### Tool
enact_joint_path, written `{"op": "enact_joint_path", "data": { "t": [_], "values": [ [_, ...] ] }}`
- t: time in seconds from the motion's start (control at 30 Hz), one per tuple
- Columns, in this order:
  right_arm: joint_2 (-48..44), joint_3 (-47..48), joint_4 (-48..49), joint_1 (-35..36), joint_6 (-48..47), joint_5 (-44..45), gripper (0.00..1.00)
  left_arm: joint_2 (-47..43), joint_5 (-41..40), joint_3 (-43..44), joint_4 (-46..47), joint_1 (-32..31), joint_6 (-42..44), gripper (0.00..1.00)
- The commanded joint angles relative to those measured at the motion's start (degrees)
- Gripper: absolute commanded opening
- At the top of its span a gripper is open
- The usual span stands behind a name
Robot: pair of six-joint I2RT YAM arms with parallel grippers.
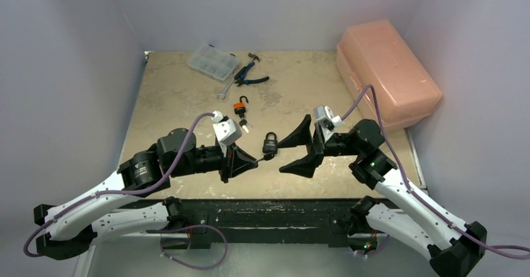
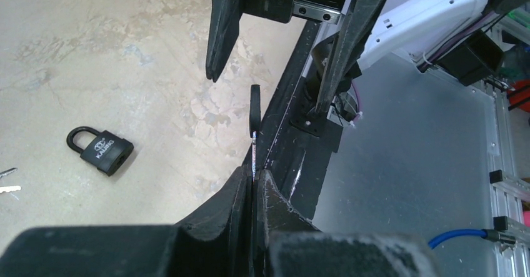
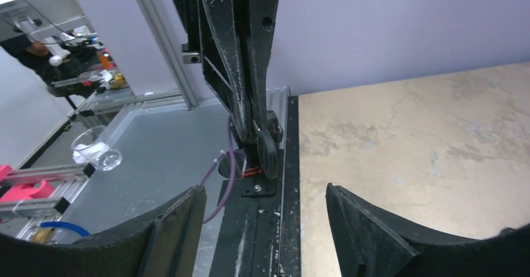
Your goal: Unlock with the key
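The black padlock point(image 1: 270, 142) lies flat on the table, shackle closed, and also shows at the left of the left wrist view as the padlock point(image 2: 103, 149). My left gripper point(image 1: 249, 160) point(image 2: 254, 178) is shut on the key's thin blade. The key's black head point(image 2: 255, 108) sticks out ahead of the fingertips, just in front of the padlock in the top view. My right gripper point(image 1: 280, 157) point(image 3: 265, 194) faces it, open, with nothing between its fingers. In the right wrist view the key's head point(image 3: 269, 153) hangs a little beyond the open jaws.
An orange padlock point(image 1: 240, 108) with open shackle and small keys point(image 1: 245, 125) lie behind the left gripper. Farther back are a clear organiser box point(image 1: 214, 61), blue-handled pliers point(image 1: 250, 77) and a wrench point(image 1: 225, 89). A pink case point(image 1: 387, 70) stands back right. A black rail point(image 1: 262, 211) edges the front.
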Motion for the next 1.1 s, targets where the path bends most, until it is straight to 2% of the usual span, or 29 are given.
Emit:
{"op": "enact_joint_path", "data": {
  "t": [0.0, 0.63, 1.07],
  "values": [
    [1.0, 0.9, 4.8, 0.2, 1.6, -4.7, 0.76, 0.9, 3.3, 2.7, -0.1, 0.2, 1.5, 0.00],
    [4.4, 1.9, 8.0, 1.7, 3.8, -4.5, 0.49, 3.9, 4.7, 1.9, 3.1, 0.2, 3.9, 0.00],
    [5.7, 1.7, 6.7, 1.9, 2.3, -3.8, 0.50, 4.6, 4.7, 2.2, 3.6, 0.3, 4.3, 0.00]
  ]
}}
